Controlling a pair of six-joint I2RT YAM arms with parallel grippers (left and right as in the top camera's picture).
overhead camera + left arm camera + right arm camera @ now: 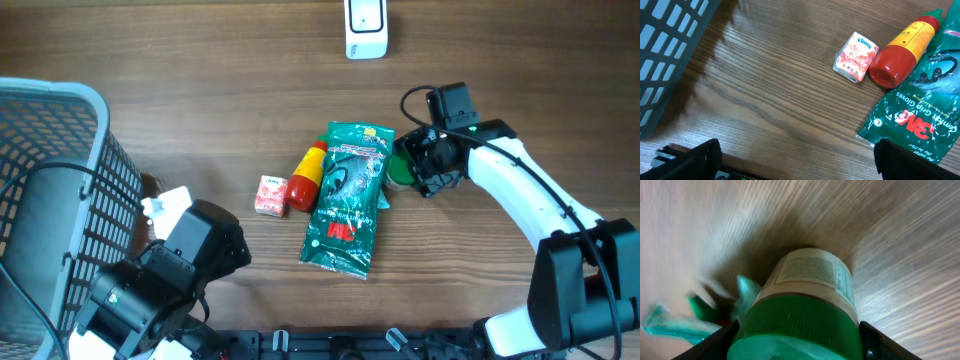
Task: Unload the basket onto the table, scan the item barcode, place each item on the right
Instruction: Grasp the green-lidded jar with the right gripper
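A jar with a green ribbed lid [797,325] and a pale printed label stands upright on the wooden table, seen as a green patch [399,172] from overhead. My right gripper [797,347] has one finger on each side of that lid, still part open. The white barcode scanner [366,28] stands at the far edge, well away from the jar. My left gripper [802,165] hangs open over bare wood near the front left, with nothing between its fingers.
A green 3M gloves packet [346,198] lies beside the jar, with a red sauce bottle [309,178] and a small Kleenex pack [270,194] to its left. A grey mesh basket [55,180] fills the left side.
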